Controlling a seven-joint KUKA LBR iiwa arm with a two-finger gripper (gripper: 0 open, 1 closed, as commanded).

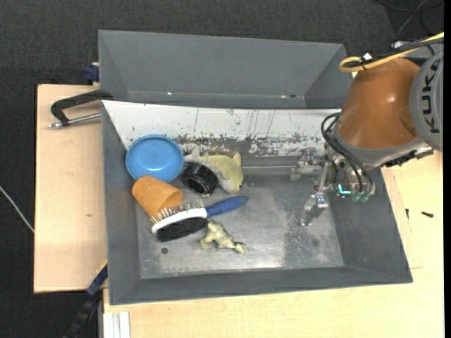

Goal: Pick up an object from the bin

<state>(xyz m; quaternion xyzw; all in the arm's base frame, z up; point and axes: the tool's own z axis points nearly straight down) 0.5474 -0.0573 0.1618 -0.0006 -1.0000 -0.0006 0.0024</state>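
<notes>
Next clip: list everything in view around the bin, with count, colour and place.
bin: 1, grey metal, centre of view
bowl: 1, blue, bin's rear left
cup: 1, orange, on its side, in front of the bowl
ring: 1, black, right of the bowl
lump: 1, pale yellow, right of the ring
brush: 1, blue handle, white head, by the cup
figure: 1, cream, in front of the brush
arm: 1, orange cover, right
end effector: 1, metal, over bare floor, right side
</notes>
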